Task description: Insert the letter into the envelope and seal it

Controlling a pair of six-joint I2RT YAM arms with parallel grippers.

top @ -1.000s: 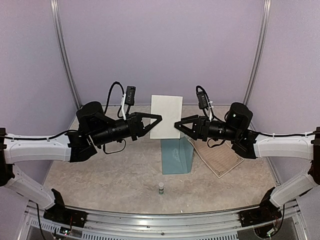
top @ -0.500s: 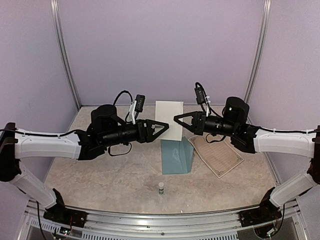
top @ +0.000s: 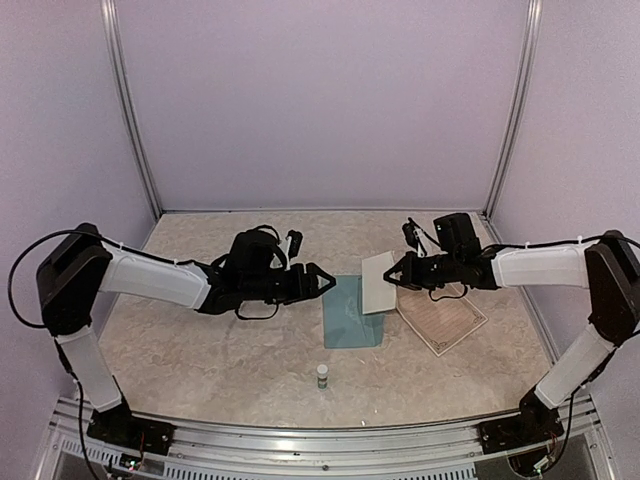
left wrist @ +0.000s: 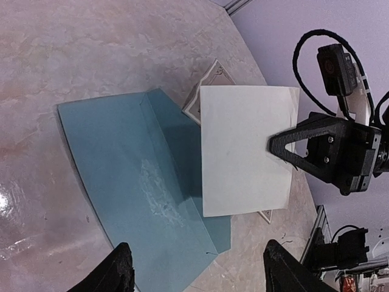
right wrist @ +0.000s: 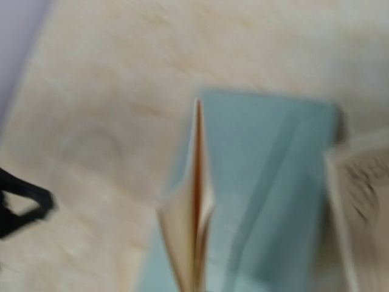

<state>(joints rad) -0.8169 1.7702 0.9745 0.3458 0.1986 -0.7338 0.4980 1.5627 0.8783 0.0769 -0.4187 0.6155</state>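
The right claw pinches the right edge of the cream letter, holding it over the right side of the teal envelope. The envelope lies flat on the table. The left claw is spread, just left of the envelope.

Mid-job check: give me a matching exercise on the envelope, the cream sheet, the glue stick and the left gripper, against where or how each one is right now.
Things:
1. envelope
2. cream sheet
3. glue stick
4. left gripper

States:
A. open, holding nothing
B. lying flat on the table
C. pinched in the shut right gripper
D. standing alone near the front edge

Pairs: 1-B; 2-C; 3-D; 4-A
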